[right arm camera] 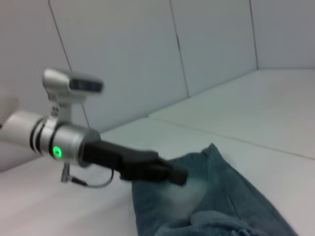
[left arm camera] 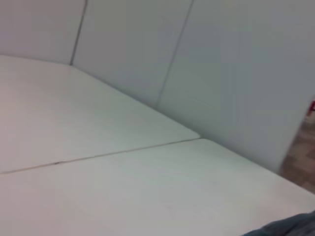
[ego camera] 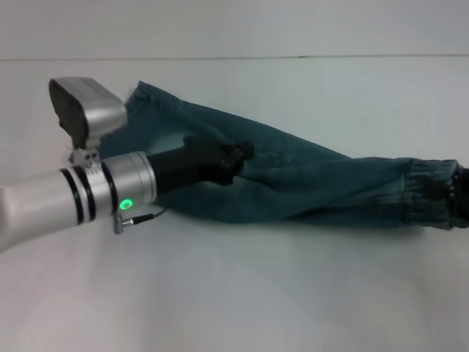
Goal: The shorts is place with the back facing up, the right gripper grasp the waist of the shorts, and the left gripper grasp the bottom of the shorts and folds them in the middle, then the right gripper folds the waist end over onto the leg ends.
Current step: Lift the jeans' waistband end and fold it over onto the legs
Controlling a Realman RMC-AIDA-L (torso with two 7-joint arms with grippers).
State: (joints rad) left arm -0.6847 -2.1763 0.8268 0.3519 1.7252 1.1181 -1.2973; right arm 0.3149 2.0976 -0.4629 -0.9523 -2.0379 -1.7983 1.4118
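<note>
The blue denim shorts lie stretched across the white table, folded lengthwise. One leg end points to the far left, and the gathered waist is at the right edge. My left gripper reaches in from the left with its black fingers partly open, closing on the cloth near the middle. It also shows in the right wrist view as the left gripper over the shorts. My right gripper is only a dark shape at the frame's right edge, where the bunched waist runs into it.
The white table has a seam line and ends at pale wall panels. The left arm's silver wrist and camera housing stand above the table's left side. A corner of denim shows in the left wrist view.
</note>
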